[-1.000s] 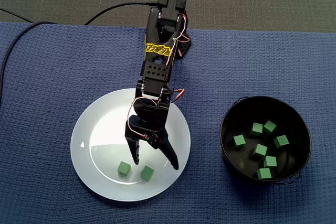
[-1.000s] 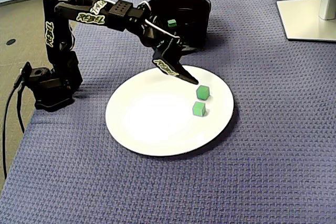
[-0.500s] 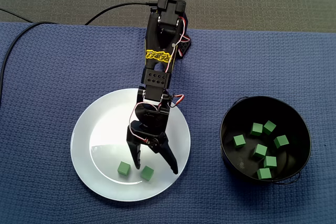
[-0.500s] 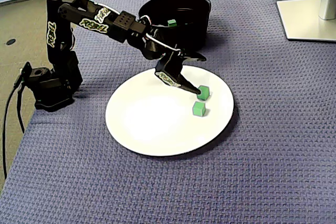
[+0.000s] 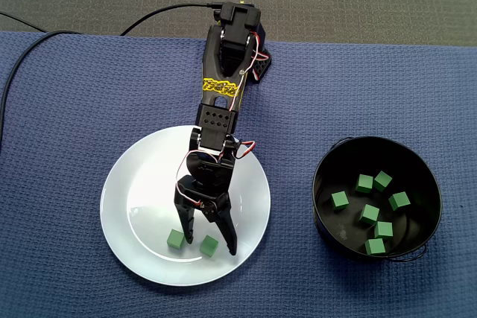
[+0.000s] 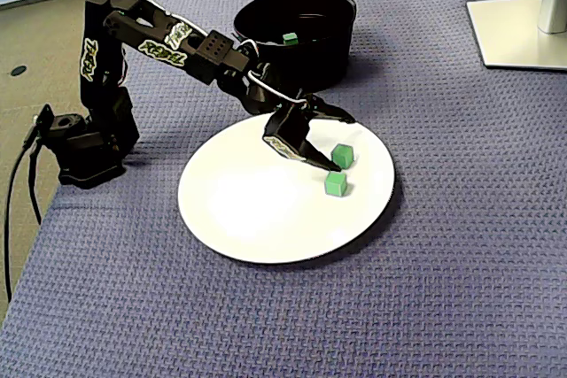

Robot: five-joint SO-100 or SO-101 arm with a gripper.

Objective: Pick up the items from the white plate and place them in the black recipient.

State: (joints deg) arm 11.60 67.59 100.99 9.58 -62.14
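Fixed views: open hand set around one green cube on the white plate.

In a fixed view the hand (image 5: 209,243) is low over the white plate (image 5: 141,184), its fingers spread moderately wide with a green cube (image 5: 209,245) between them; I cannot tell whether either finger touches it. A second green cube (image 5: 175,240) lies just beside the finger on the left of that view, outside the hand. In a fixed view the hand (image 6: 341,143) has one fingertip (image 6: 330,165) down between the two cubes and the other finger higher. The black bowl (image 5: 422,173) stands well apart from the plate, at the right of that view on the blue-covered worktop (image 5: 74,109), and holds seven green cubes (image 5: 370,213).
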